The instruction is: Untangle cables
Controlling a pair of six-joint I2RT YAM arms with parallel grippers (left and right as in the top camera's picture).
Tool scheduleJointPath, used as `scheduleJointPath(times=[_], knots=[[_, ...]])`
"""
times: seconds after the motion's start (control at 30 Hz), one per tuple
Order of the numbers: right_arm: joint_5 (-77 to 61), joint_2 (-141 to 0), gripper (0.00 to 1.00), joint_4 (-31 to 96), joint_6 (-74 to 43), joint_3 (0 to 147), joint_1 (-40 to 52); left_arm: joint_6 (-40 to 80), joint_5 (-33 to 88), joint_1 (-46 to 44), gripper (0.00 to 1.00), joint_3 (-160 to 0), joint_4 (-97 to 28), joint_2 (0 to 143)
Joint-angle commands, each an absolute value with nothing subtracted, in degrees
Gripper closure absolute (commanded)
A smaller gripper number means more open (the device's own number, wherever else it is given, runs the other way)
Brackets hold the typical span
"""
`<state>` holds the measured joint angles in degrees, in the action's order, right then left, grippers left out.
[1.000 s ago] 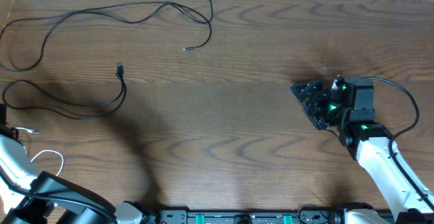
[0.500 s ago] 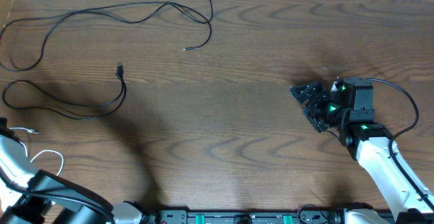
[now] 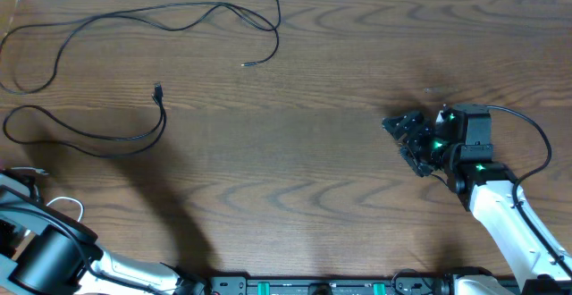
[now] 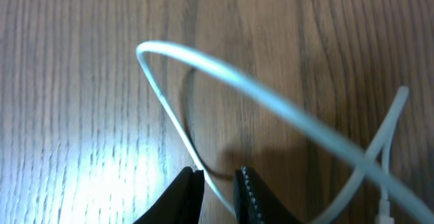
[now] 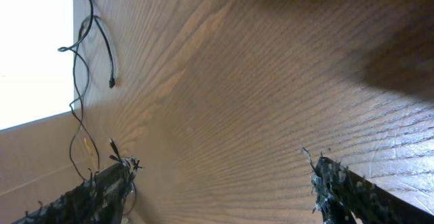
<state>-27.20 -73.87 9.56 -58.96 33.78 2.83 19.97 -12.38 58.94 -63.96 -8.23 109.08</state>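
Table (image 3: pixel 340 63), two black cables (image 3: pixel 116 13), one white cable (image 4: pixel 271 95)

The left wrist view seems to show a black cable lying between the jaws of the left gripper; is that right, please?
Not quite: the cable between the jaws of the left gripper is white, not black. The left wrist view shows this plainly.

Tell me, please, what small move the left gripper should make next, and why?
Probably it should close the left gripper fully on the white cable. The cable runs between its fingers, but a narrow gap shows beside it, so the grip does not look firm. Lifting now might let the cable slip out.
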Motion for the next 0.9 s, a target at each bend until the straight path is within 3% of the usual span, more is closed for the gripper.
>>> scheduleJointPath(times=[0.0,0.1,0.17,0.27,0.4,0.5,0.57,0.67,0.87], knots=[[-27.33,-73.49,0.16,9.72,-58.04,34.04,2.68,16.51,-12.62,59.07,0.75,-64.45,-7.66,108.68],[-27.35,-73.49,0.17,9.74,-58.02,34.04,2.68,16.53,-12.49,59.07,0.67,-66.13,-9.58,107.42],[-27.35,-73.49,0.16,10.07,-58.02,34.04,2.68,16.56,-12.47,59.07,0.4,-66.92,-10.48,105.49],[-27.35,-73.49,0.15,10.57,-58.0,34.04,2.68,16.6,-12.49,59.07,0.22,-67.0,-11.55,101.86],[-27.33,-73.49,0.15,10.61,-58.0,34.04,2.68,16.58,-12.49,59.07,0.11,-67.0,-13.8,98.26],[-27.35,-73.49,0.14,10.63,-57.98,34.04,2.68,16.56,-12.49,59.07,0.09,-67.0,-16.03,97.23],[-27.35,-73.49,0.14,10.98,-58.0,34.04,2.68,16.58,-12.49,59.07,0.1,-67.0,-17.58,97.17],[-27.38,-73.49,0.14,11.84,-57.98,34.04,2.68,16.99,-11.05,59.07,0.27,-67.0,-18.44,96.88],[-27.35,-73.49,0.15,13.08,-57.95,34.04,2.72,19.53,-0.34,59.02,0.75,-67.0,-13.74,92.18]])
